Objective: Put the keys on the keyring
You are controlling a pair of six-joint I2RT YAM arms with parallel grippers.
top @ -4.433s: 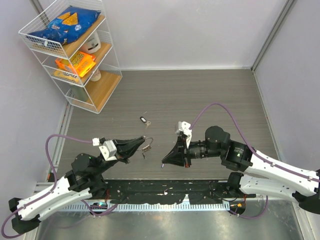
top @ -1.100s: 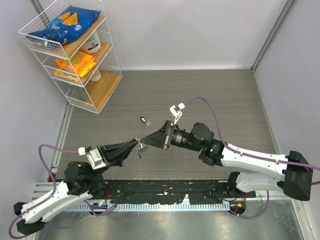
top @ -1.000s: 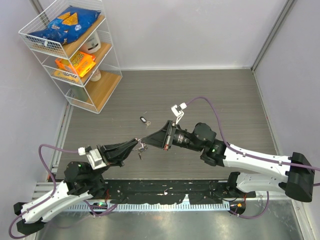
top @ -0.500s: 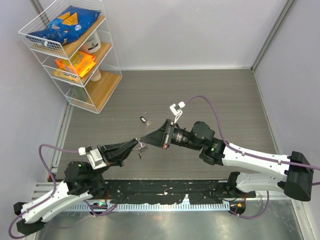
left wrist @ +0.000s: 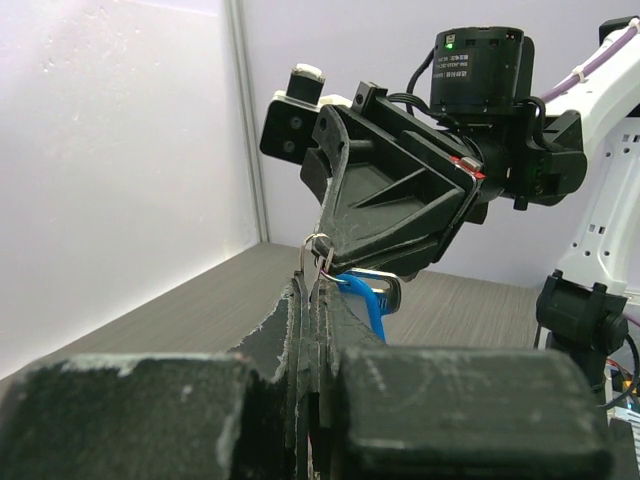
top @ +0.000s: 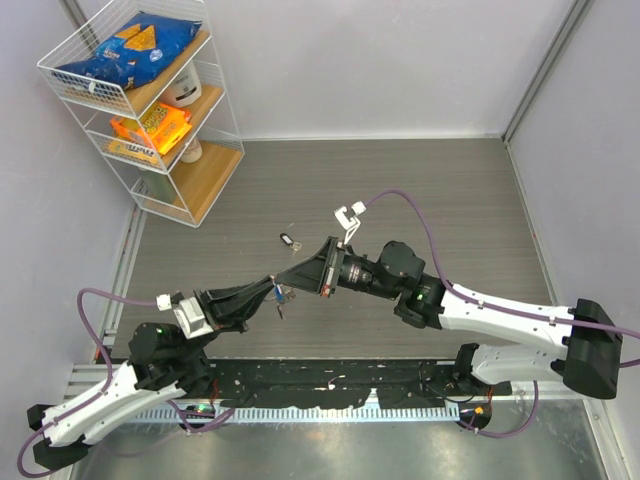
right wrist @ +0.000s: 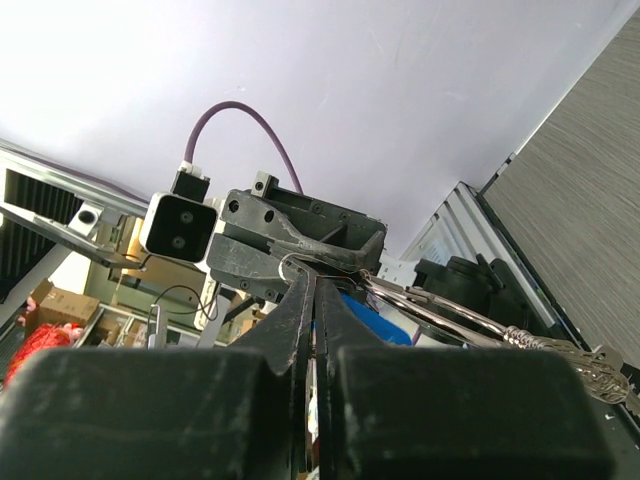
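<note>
- I see the keyring (top: 283,290) held up off the bench (top: 450,190), over its near-middle part, between the tips of both arms.
- From the left wrist camera, the thin wire loop (left wrist: 315,250) stands out of the left gripper (left wrist: 312,282), whose fingers are pressed together and pinching it.
- A blue loop (left wrist: 365,303) hangs on the ring just beyond those fingers.
- Silvery keys (right wrist: 588,362) dangle from the ring at the right side of the right wrist view.
- The right gripper (top: 297,279) is squeezed together too, its tip meeting the ring head-on against the left one. I cannot tell whether it nips the wire, a key or nothing.
- One more key lies loose near the bench's middle, just beyond the grippers, with a dark tag (top: 289,240) just beside it.
- At the far left corner stands a white wire rack (top: 222,100), with a blue chip bag (top: 125,50) on its top shelf and an orange packet (top: 150,128) below.
</note>
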